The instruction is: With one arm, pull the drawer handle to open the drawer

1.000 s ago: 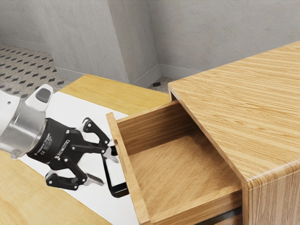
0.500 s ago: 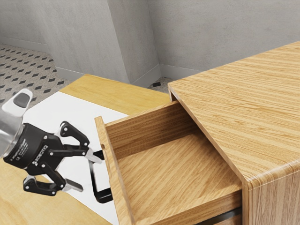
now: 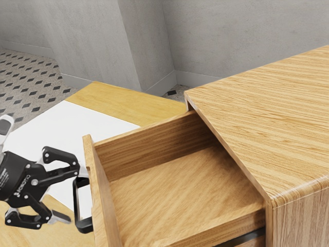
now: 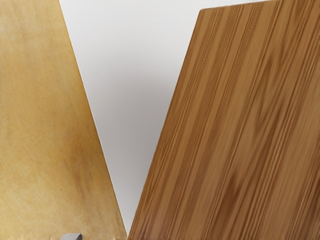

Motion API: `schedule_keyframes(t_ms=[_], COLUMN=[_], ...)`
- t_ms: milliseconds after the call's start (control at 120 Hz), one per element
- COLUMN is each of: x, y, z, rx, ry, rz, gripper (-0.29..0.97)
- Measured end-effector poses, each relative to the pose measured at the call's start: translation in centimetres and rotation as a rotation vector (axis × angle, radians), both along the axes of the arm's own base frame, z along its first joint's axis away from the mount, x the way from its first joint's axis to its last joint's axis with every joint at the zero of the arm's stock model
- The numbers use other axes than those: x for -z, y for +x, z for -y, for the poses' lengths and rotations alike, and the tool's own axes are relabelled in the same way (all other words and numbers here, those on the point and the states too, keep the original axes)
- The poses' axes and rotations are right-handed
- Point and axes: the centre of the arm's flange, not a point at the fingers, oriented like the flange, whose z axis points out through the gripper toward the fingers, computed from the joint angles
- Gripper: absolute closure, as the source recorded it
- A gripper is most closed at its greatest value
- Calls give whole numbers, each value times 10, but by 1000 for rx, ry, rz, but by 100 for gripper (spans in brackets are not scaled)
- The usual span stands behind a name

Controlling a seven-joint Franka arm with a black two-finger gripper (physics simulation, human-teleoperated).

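Now: drawer stands wide open, hand spread at its handle

Low at the exterior view's left, the black hand [image 3: 72, 199] sits just above the tabletop [image 3: 121, 100], its two fingers splayed apart rather than clenched. The upper fingertip [image 3: 80, 179] meets the top end of the black drawer handle [image 3: 77, 206]. The lower, silver-tipped finger stops just short of the bar, on the side away from the drawer. Nothing is pinched between them, so the hand is released, resting against the handle rather than grasping it.

The handle is an upright black loop fixed to the outer face of the drawer front [image 3: 96, 190]. The drawer [image 3: 180, 198] itself juts far out of the wooden cabinet [image 3: 267, 113] toward the exterior view's left. Its bare wooden floor and inner walls are exposed, and a strip of metal runner shows beneath its lower right corner.

A white sheet [image 3: 67, 123] lies on the tabletop under the hand and the handle. Behind it are grey walls [image 3: 103, 36] and a floor of patterned tiles [image 3: 28, 72].

From the wrist, a dark-grained wooden panel [image 4: 240, 130] lies close ahead of the hand. A wedge of the white sheet separates it from the paler tabletop wood.
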Motion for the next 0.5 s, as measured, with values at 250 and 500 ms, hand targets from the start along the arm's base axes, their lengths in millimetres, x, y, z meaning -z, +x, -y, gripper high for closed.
schedule_keyframes(t_ms=[250, 500], x=[2, 2], y=[-21, -49], z=[-11, -23], rx=[-9, -9], ry=[-42, -40], rz=[23, 79], gripper=[31, 31])
